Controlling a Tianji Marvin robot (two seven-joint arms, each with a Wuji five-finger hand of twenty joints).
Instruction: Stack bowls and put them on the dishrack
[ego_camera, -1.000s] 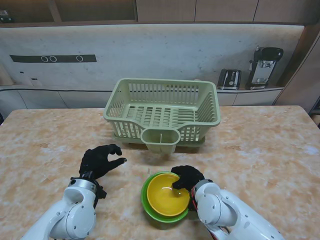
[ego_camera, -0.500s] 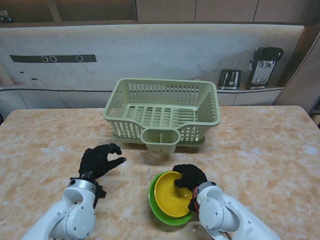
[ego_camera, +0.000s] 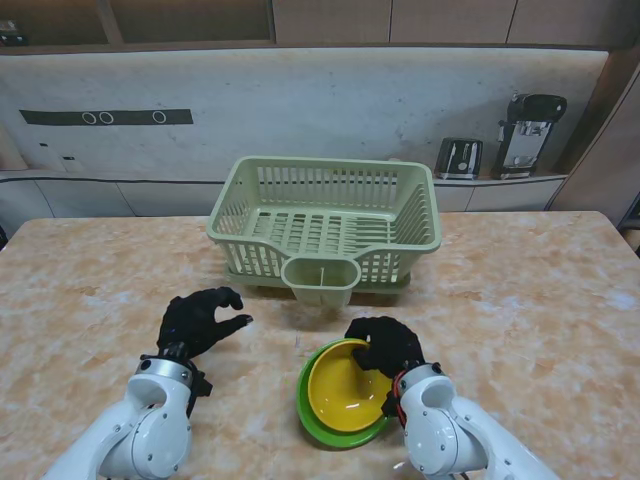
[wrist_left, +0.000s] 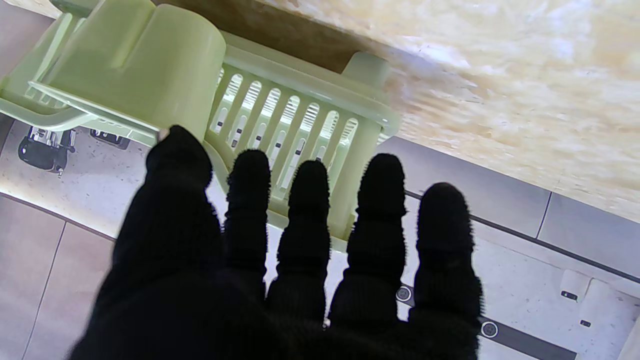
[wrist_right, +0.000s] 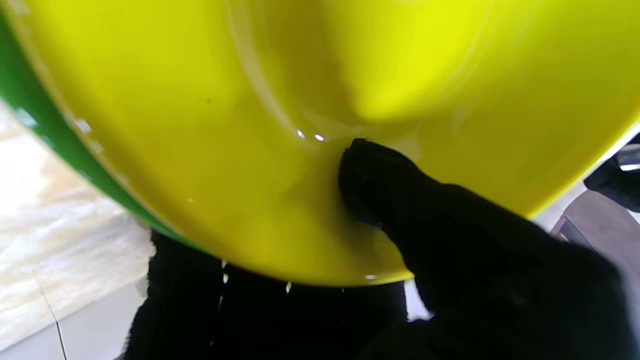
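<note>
1. Nearest to me, the right robot hand grasps the stacked bowls at their right rim. The right wrist view shows one black finger pressed against the inside wall of the yellow bowl, with the other fingers dark beneath the rim on the outside.
2. The yellow bowl sits nested inside the green bowl, and the pair is tilted, its opening turned toward the robot's left. The green rim shows as a thin band around the yellow one in the right wrist view. Whether the stack touches the tabletop cannot be told.
3. To the left of the bowls, and clear of them, the left robot hand is released and holds nothing. Its fingers are apart and loosely curved, thumb and forefinger forming an open hook above the tabletop.
4. The left wrist view shows that robot hand's five fingers spread with gaps between them, pointing toward the dishrack.
5. Farther from me, the pale green dishrack stands upright on the marbled tabletop, its slatted basket holding no bowls. A rounded cup is fixed to its near wall, facing the bowls.
6. Beyond the tabletop, on a ledge at the far right, stand a toaster and a coffee machine.
</note>
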